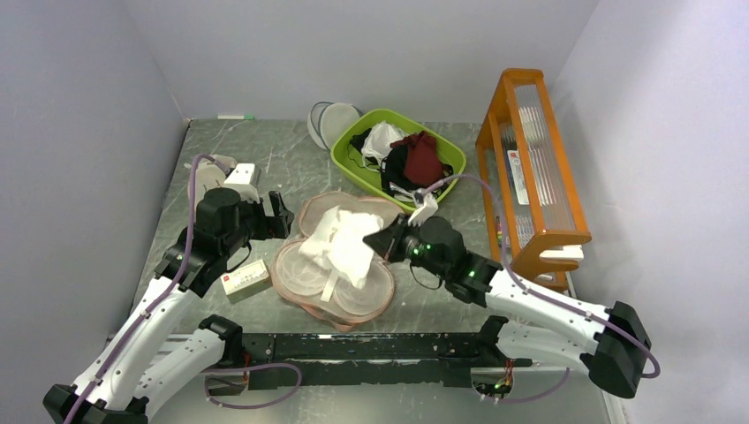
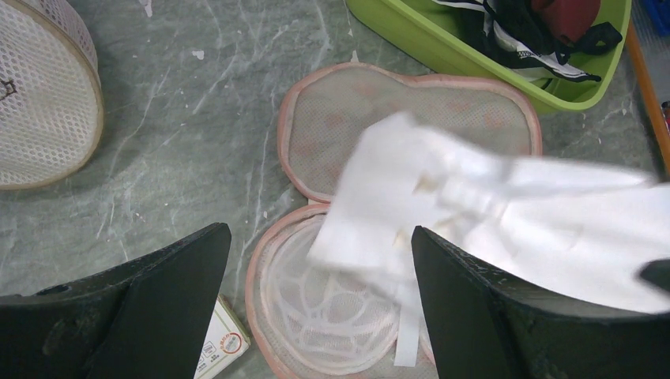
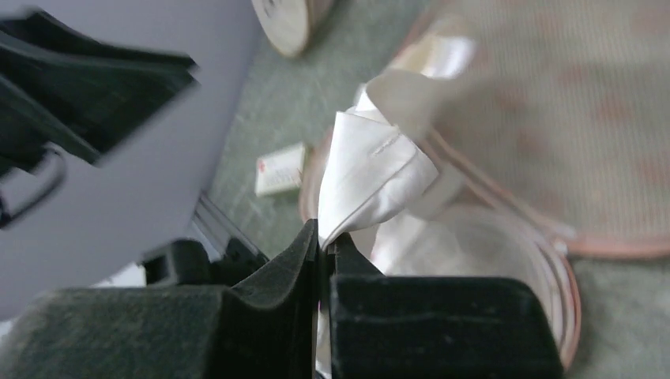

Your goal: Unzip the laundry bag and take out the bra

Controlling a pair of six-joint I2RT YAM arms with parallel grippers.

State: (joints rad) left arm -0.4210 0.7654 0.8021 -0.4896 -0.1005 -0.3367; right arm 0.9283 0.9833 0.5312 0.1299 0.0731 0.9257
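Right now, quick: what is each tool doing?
Left tool: open, holding nothing.
Right tool: closed on the bra.

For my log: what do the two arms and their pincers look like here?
Both arms have white tube shells and black joint blocks, the left arm and the right arm alike. A purple cable runs along each. Small green lights glow near the right wrist. The left pincer and right pincer each have two plain black wedge-shaped fingers. No lettering shows.
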